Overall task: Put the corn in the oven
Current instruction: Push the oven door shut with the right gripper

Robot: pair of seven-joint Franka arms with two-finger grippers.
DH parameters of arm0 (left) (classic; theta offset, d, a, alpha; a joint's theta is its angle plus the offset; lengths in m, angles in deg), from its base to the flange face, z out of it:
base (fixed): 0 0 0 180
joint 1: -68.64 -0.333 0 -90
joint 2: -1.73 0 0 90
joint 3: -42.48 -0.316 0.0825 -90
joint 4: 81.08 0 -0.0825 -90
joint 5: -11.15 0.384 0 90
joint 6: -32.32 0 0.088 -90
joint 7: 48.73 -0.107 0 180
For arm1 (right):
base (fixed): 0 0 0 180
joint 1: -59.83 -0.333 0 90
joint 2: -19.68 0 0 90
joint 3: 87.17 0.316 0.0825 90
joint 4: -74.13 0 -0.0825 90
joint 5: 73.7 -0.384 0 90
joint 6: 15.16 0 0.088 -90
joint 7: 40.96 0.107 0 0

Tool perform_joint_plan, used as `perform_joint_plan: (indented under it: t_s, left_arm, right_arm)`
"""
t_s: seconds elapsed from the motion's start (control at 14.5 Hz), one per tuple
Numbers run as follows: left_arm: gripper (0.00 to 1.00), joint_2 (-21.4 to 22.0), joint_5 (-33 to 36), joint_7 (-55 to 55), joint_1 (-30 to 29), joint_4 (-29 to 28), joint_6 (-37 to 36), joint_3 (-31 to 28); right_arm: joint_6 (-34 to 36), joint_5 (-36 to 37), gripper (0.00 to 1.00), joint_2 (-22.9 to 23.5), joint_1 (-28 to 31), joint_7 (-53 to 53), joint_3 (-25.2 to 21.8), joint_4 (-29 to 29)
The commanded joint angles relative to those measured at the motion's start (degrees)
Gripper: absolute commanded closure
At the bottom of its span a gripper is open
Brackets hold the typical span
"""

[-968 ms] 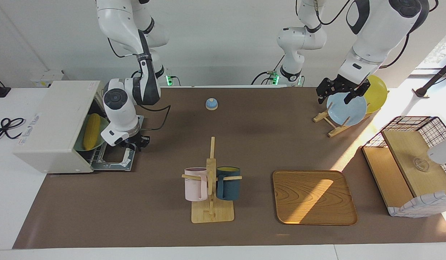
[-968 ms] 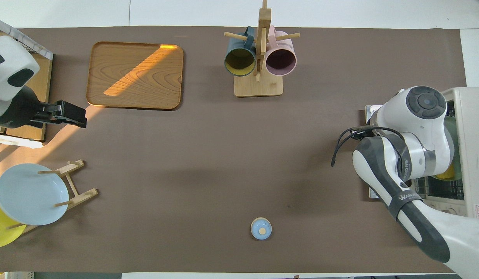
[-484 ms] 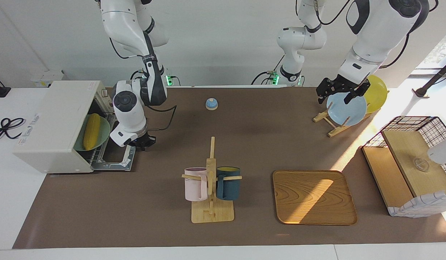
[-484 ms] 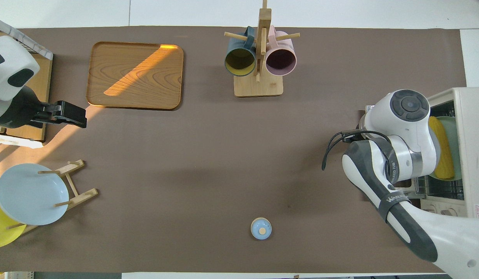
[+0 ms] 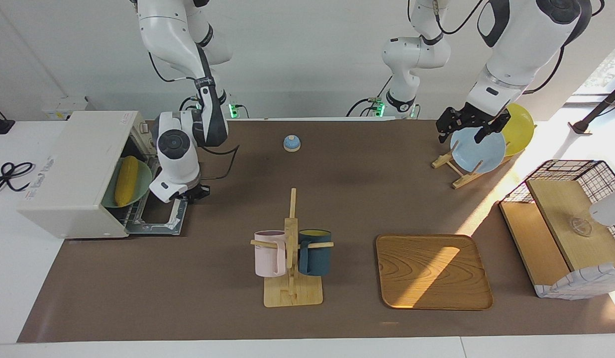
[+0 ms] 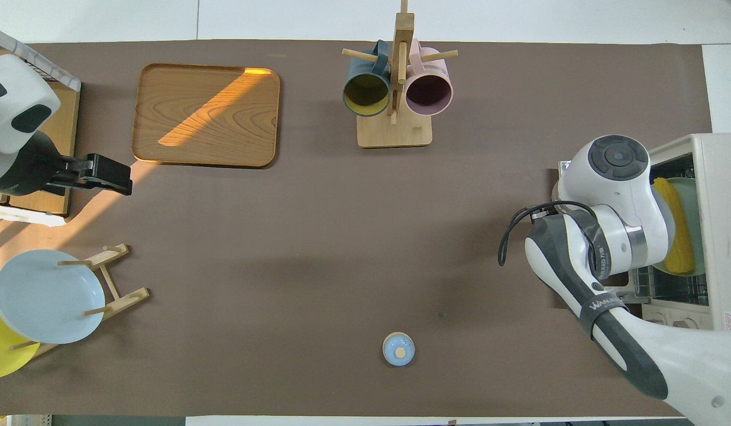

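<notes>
The corn (image 5: 126, 180) lies on a green plate (image 5: 143, 185) on the wire rack inside the off-white oven (image 5: 73, 169) at the right arm's end of the table. The oven door (image 5: 155, 221) is folded down flat. The corn also shows in the overhead view (image 6: 676, 228), inside the oven (image 6: 720, 177). My right gripper (image 5: 190, 191) hangs empty and low, just off the open door's edge, clear of the plate; in the overhead view its own wrist hides it. My left gripper (image 5: 465, 133) waits open high above the table between the plate rack and the wooden tray.
A mug rack (image 5: 291, 258) with a pink and a dark mug stands mid-table. A wooden tray (image 5: 432, 271) lies beside it. A small blue bell (image 5: 291, 143) sits near the robots. A yellow plate (image 5: 519, 127) and a wire basket (image 5: 571, 223) are at the left arm's end.
My right gripper has shifted and sunk a little beside the door's edge. The corn and plate stay on the rack. The left arm has not moved.
</notes>
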State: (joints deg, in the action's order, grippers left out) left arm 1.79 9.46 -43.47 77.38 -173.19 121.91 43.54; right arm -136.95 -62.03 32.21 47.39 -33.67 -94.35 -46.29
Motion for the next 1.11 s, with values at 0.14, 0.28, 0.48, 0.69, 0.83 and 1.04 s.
perform_joint_plan:
  t_s: [0.14,0.28,0.48,0.69,0.83,1.04]
  left_arm:
    - [0.00,0.7,0.5,0.2,-0.3,-0.2,-0.3,0.2]
    - [0.00,0.7,0.5,0.2,-0.3,-0.2,-0.3,0.2]
    - [0.00,0.7,0.5,0.2,-0.3,-0.2,-0.3,0.2]
    - [0.00,0.7,0.5,0.2,-0.3,-0.2,-0.3,0.2]
    - [0.00,0.7,0.5,0.2,-0.3,-0.2,-0.3,0.2]
    - [0.00,0.7,0.5,0.2,-0.3,-0.2,-0.3,0.2]
  right_arm:
    - [11.6,2.8,1.00,-1.1,2.9,-7.0,-0.1,8.0]
    - [15.9,2.9,1.00,-2.2,5.0,-11.9,-0.1,11.0]
    - [19.7,2.8,1.00,-5.2,8.4,-17.6,-0.2,12.4]
    - [21.5,2.8,1.00,-7.1,11.7,-22.0,-0.3,12.4]
    - [22.6,2.8,1.00,-8.0,13.1,-23.5,-0.3,12.5]
    - [24.1,2.3,0.94,-9.8,13.3,-23.6,-0.2,13.4]
